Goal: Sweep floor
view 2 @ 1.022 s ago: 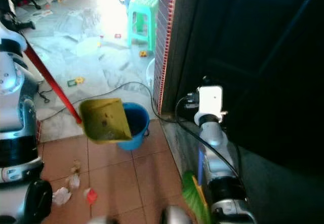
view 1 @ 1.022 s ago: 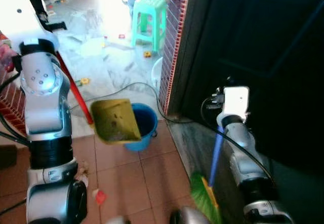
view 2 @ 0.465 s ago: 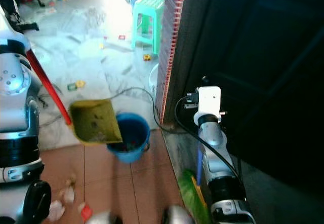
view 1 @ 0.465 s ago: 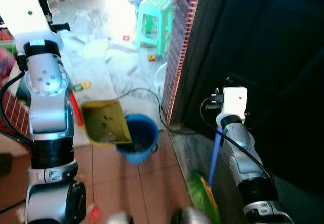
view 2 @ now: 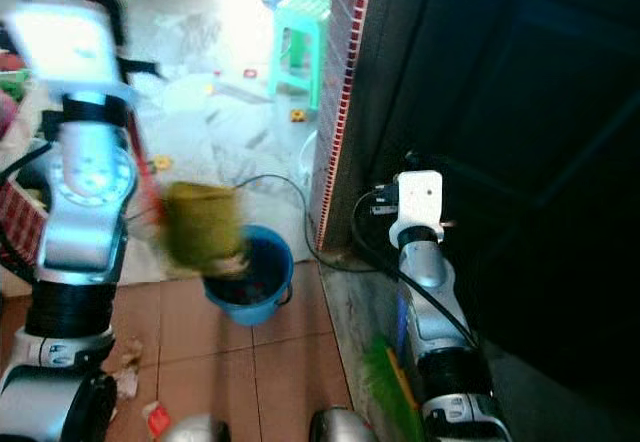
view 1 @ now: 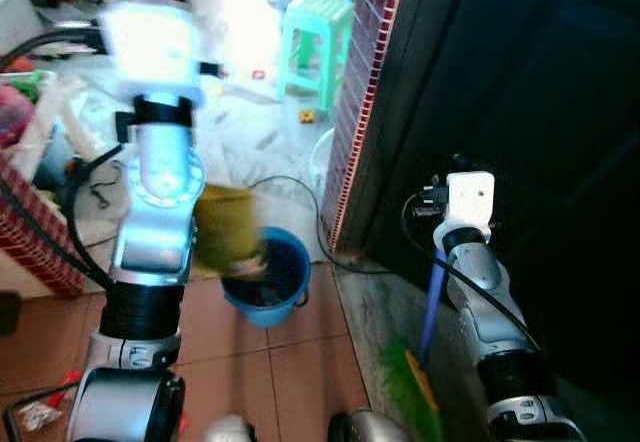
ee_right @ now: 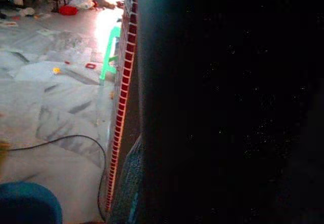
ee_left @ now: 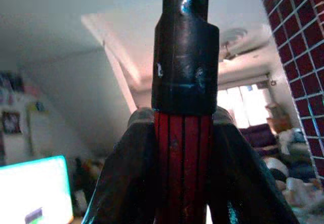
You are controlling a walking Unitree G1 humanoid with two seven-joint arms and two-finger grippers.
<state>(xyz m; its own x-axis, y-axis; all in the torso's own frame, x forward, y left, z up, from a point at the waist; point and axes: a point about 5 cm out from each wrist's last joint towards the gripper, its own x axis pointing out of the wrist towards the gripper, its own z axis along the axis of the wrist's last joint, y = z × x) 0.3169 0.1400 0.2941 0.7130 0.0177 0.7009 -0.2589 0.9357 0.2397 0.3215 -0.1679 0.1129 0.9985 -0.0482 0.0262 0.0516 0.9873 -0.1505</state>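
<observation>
A yellow dustpan (view 1: 224, 226), blurred by motion, hangs tilted over the rim of a blue bucket (view 1: 268, 280) on the tiled floor. In the left wrist view my left gripper (ee_left: 183, 127) is shut on the dustpan's red handle (ee_left: 182, 168), just below its black end cap (ee_left: 186, 57). My left arm (view 1: 158, 212) stands in front of the pan's left side. Alongside my right arm (view 1: 480, 282) runs the broom's blue handle (view 1: 431, 304), with its green bristles (view 1: 404, 398) low on the floor. The right gripper's end shows white against the dark door.
A dark door (view 1: 540, 92) and a red-tiled pillar edge (view 1: 358, 102) close off the right. A black cable (view 1: 298, 186) loops across the marble floor behind the bucket. A green stool (view 1: 318, 40) stands farther back. Paper scraps (view 2: 128, 377) lie at lower left beside a red-tiled wall (view 1: 35, 247).
My left arm has swung rightward and the dustpan has tipped from beside the bucket to over its rim. The camera has shifted. The right arm and broom have stayed put.
</observation>
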